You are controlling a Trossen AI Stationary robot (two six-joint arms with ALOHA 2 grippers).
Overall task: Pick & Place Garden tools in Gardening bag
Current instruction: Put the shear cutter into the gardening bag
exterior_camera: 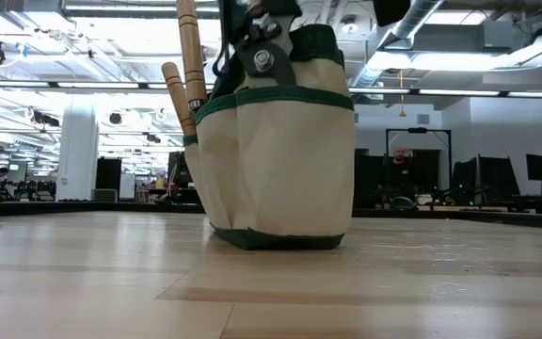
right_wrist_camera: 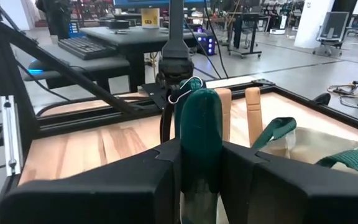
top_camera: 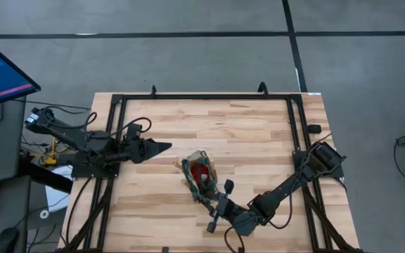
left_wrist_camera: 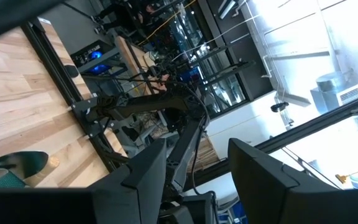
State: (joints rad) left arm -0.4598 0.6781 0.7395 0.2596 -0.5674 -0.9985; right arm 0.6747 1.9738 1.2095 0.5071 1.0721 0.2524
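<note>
The right gripper pinches a dark-green tool handle beside the tan, green-edged fabric gardening bag mid-table; pulling sideways could topple the bag, while the left gripper waits spread apart.

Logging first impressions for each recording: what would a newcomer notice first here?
The gardening bag standing upright mid-table, two wooden handles sticking out of it. Right beside it, the right pincer is shut on a dark green handle above the bag. The left pincer hangs open, clear of the bag on its other side.
</note>
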